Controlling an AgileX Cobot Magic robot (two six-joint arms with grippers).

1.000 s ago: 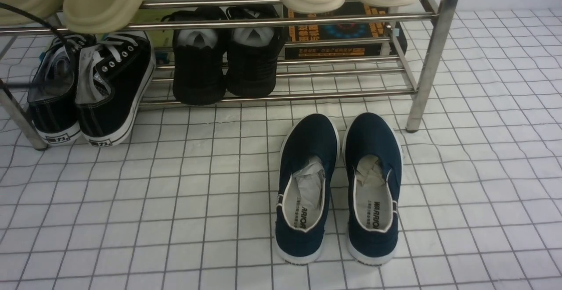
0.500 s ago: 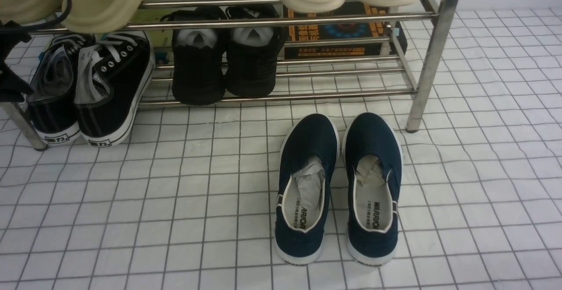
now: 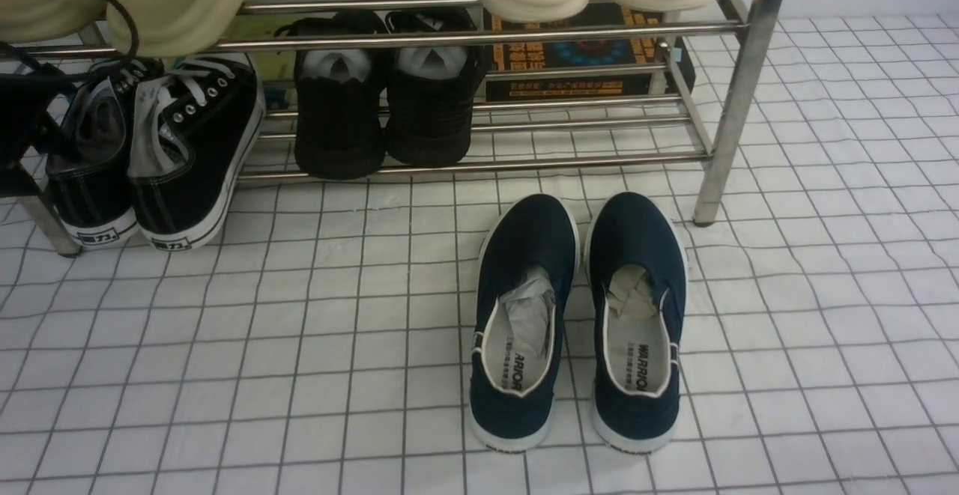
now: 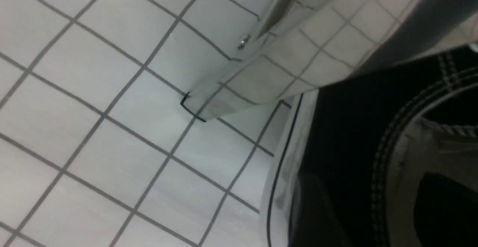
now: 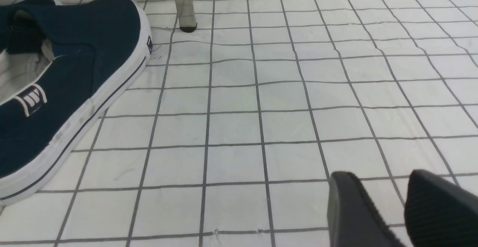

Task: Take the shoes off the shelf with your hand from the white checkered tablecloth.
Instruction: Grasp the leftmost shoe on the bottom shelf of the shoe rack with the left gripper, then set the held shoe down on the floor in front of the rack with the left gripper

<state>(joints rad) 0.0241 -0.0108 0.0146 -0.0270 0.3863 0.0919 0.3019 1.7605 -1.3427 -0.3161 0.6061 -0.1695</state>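
The sneakers (image 3: 198, 124) are sitting on the rack's (image 3: 592, 160) lowest tier. The left fingers (image 4: 317, 217) are standing apart over a side wall; seating one inside, one outside before closing should help. The right fingers (image 5: 354, 213) are waiting apart, holding nothing.

1. Front view: from above, facing forward and down at chrome-tube shoe rack (image 3: 730, 113).
2. Left wrist view: close-up of black canvas sneaker (image 4: 343, 127), also in front view.
3. Right wrist view: low, beside navy slip-on (image 5: 108, 45); shared too.
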